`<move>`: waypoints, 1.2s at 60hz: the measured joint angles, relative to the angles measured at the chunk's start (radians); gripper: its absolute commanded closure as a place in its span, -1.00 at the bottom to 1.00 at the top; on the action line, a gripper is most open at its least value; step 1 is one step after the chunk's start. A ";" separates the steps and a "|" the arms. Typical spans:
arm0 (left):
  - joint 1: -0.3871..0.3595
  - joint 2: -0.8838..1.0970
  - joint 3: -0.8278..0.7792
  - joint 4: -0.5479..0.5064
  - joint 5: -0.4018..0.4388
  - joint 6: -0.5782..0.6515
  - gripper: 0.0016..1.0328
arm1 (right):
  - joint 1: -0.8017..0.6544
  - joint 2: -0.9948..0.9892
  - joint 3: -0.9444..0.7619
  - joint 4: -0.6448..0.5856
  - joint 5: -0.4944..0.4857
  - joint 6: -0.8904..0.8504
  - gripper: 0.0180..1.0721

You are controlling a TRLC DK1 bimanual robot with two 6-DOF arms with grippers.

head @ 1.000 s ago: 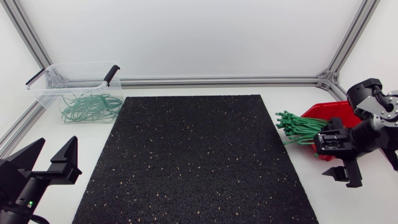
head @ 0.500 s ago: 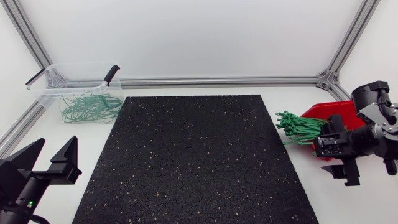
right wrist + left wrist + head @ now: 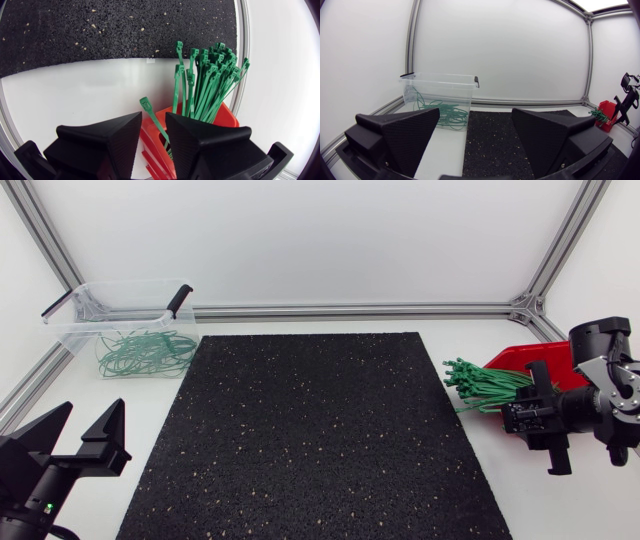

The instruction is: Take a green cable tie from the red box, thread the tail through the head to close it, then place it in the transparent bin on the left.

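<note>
Right wrist view, nearest item first.

1. Right hand: narrowed to a slim gap and poised over the near end of the red box. Nothing is gripped as far as can be seen.
2. Single cable tie: green, standing apart from the rest. Its head is up and just ahead of the right hand, and its strap slants down into the gap. Neither side is seen pressing on it.
3. Bundle of ties: green, many, leaning out of the red box with heads fanned toward the black mat.
4. Table: a bare white strip between the red box and the black mat.

Left wrist view, nearest item first.

5. Left hand: spread wide, holding nothing, held well above the near corner of the table.
6. Clear bin: at the far left, well apart from the red box. Looped ties lie in its bottom.

Handling note, judged. A cable tie is very light, thin and springy, with a smooth, slippery strap, and neighbours may snag and lift with it. The best hold is likely mid-strap on the flat faces, squarely and firmly. That leaves the head and the tail tip free for threading, probably with the left hand helping.
</note>
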 measured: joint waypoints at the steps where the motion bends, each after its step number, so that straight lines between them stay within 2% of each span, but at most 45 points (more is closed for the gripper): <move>1: 0.000 0.000 0.000 0.000 0.000 0.000 -0.94 | 0.000 0.000 -0.003 0.004 0.000 -0.001 0.32; 26: 0.000 0.000 0.000 0.000 0.000 0.000 -0.94 | -0.024 -0.001 -0.053 0.113 0.019 -0.028 0.32; 27: 0.000 0.000 0.000 0.000 0.000 0.000 -0.94 | -0.024 -0.001 -0.056 0.115 0.019 -0.029 0.33; 30: 0.000 0.000 0.000 0.000 0.000 0.000 -0.94 | -0.024 -0.001 -0.061 0.121 0.019 -0.030 0.54; 43: 0.000 0.000 0.000 0.000 0.000 0.000 -0.94 | -0.024 -0.008 -0.085 0.174 0.019 -0.041 0.63; 56: 0.000 0.000 0.000 0.000 0.000 0.000 -0.94 | -0.024 -0.042 -0.093 0.201 0.019 -0.045 0.89; 72: 0.000 0.000 0.000 0.000 0.000 0.000 -0.94 | -0.014 -0.169 -0.101 0.196 0.018 -0.045 0.89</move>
